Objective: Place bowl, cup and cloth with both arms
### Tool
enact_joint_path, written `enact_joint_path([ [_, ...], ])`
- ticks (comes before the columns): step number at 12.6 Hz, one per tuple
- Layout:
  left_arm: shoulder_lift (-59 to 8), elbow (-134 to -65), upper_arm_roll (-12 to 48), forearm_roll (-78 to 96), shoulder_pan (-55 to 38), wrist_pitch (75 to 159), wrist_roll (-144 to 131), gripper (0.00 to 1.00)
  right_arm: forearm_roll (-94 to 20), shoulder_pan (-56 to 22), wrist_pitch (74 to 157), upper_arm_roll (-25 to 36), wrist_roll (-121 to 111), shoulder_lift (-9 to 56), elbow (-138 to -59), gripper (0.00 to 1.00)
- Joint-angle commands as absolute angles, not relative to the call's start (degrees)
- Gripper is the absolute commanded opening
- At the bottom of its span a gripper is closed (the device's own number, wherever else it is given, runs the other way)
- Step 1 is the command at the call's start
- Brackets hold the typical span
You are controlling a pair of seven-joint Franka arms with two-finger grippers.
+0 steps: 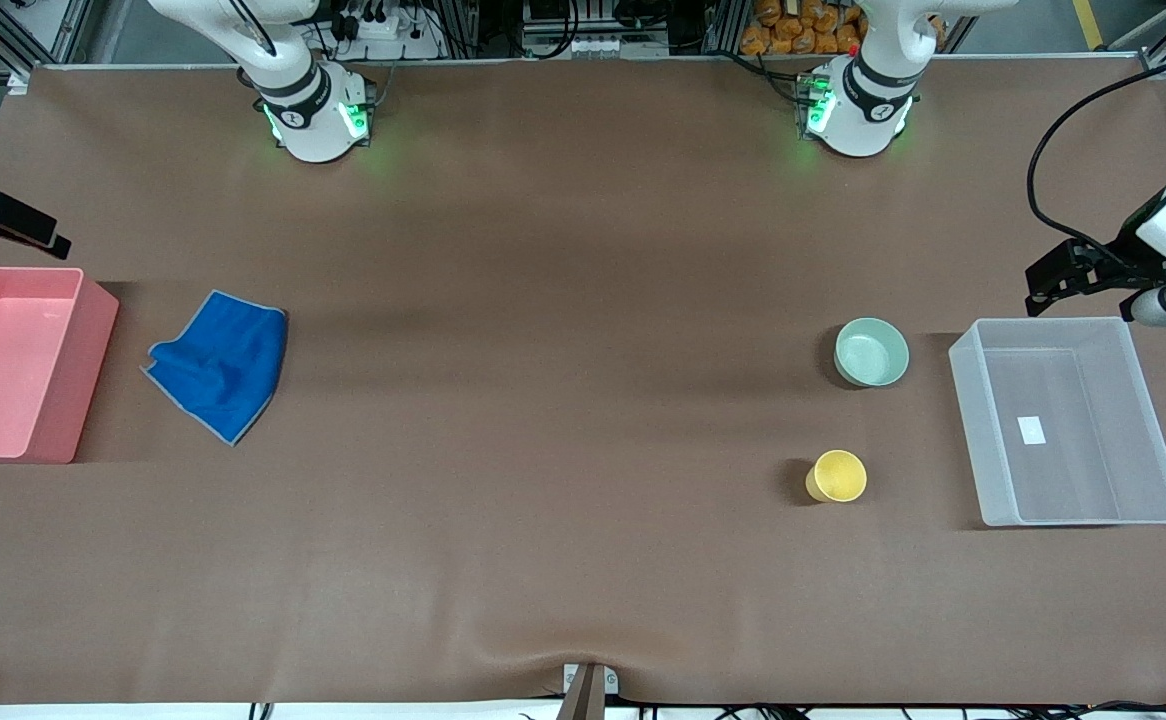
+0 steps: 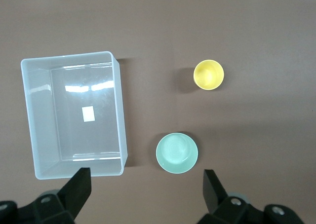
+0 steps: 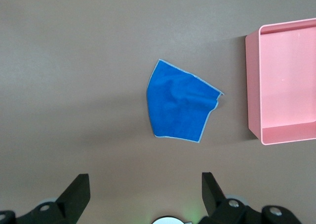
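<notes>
Front view: the bowl (image 1: pixel 872 352) and cup (image 1: pixel 837 476) stand apart on the brown counter (image 1: pixel 563 400) beside a clear bin (image 1: pixel 1068 420), whose white label (image 1: pixel 1031 430) shows no legible writing. The cloth (image 1: pixel 221 364) lies rumpled beside a pink bin (image 1: pixel 13 362). Left hand (image 2: pixel 144 189) hangs spread over the bowl; right hand (image 3: pixel 143 189) hangs spread above the counter near the cloth.
</notes>
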State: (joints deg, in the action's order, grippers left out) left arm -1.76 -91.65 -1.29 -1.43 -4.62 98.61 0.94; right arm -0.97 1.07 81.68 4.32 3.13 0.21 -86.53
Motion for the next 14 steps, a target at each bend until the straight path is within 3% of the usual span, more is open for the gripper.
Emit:
enact_joint_path([
  [1, -1.58, -90.7, -1.67, -2.11, -5.28, 97.21, -0.26, 1.0, -0.97, 1.58, 81.74, 3.87, 4.04, -0.09, -86.13, 1.0],
  [14, -3.43, -91.14, -1.49, 0.0, -5.19, 97.21, -1.14, 1.0, -1.05, 2.9, 81.47, 3.87, 3.87, -0.09, -84.9, 1.0],
])
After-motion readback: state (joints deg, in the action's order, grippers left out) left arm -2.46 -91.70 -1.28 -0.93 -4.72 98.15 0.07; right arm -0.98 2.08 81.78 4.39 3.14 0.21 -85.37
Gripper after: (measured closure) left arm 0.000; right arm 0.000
